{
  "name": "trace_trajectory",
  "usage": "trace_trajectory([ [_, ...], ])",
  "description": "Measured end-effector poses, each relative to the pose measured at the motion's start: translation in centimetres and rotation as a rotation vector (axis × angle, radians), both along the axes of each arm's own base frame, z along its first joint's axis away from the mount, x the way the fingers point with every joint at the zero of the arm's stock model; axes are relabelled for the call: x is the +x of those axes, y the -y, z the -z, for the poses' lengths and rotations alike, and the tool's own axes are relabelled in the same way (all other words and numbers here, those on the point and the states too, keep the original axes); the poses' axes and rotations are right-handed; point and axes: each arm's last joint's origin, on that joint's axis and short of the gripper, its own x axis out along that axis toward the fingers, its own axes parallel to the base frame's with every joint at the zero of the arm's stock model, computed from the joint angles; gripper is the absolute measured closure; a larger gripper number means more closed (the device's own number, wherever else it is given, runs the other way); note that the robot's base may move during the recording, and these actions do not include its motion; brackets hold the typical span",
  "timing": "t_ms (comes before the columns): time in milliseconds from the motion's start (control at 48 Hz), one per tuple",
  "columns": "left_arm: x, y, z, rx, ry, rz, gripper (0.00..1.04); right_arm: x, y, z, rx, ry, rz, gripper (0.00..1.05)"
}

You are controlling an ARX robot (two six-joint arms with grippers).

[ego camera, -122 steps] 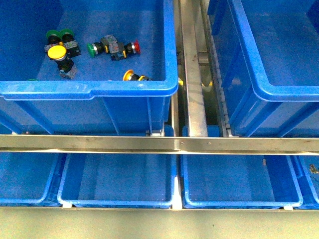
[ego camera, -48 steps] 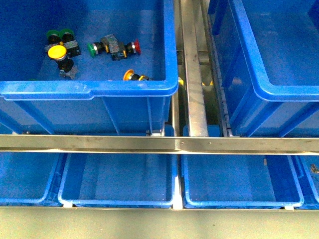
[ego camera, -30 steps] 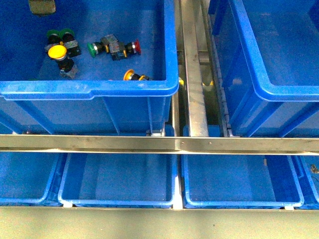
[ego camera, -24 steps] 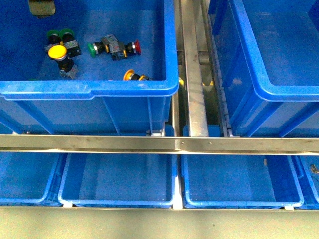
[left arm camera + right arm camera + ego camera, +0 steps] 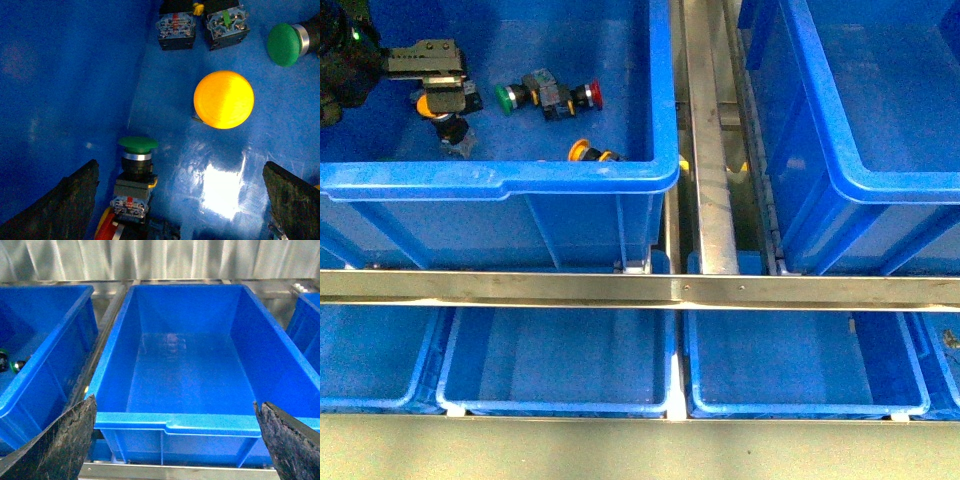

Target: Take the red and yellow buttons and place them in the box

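Fingers (image 5: 65, 210) spread wide, our left hand (image 5: 180, 164) hangs above the yellow button (image 5: 223, 99) on the left crate's (image 5: 520, 178) floor, and we see a red button (image 5: 590, 95) further right. Our right hand (image 5: 174, 405), spread too, hovers over the box (image 5: 175, 422).

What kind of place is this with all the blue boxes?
Probably a factory or warehouse sorting station: deep blue plastic crates, a steel rail across shallower trays, and industrial push-button switches lying loose in one crate.
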Motion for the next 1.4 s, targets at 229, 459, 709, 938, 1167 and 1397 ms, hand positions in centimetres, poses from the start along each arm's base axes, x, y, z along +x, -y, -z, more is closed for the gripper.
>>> trace_trajectory([
  [229, 1.6, 0.4, 0.9, -0.010, 0.007, 0.021, 0.08, 0.0, 0.0, 0.0, 0.000, 0.000, 0.000, 0.07],
  [459, 2.7, 0.7, 1.6, -0.011, 0.017, 0.045, 0.08, 0.0, 0.0, 0.0, 0.000, 0.000, 0.000, 0.07],
  [709, 3.5, 0.5, 2.7, -0.009, 0.014, 0.069, 0.08, 0.0, 0.0, 0.0, 0.000, 0.000, 0.000, 0.07],
  [938, 4.5, -0.1, 2.7, -0.015, 0.031, 0.086, 0.08, 0.0, 0.0, 0.0, 0.000, 0.000, 0.000, 0.07],
  [1167, 5.0, -0.4, 3.3, -0.025, 0.033, 0.105, 0.11, 0.0, 0.0, 0.0, 0.000, 0.000, 0.000, 0.07],
  [1397, 5.3, -0.5, 3.4, -0.045, 0.048, 0.114, 0.50, 0.0, 0.0, 0.0, 0.000, 0.000, 0.000, 0.07],
])
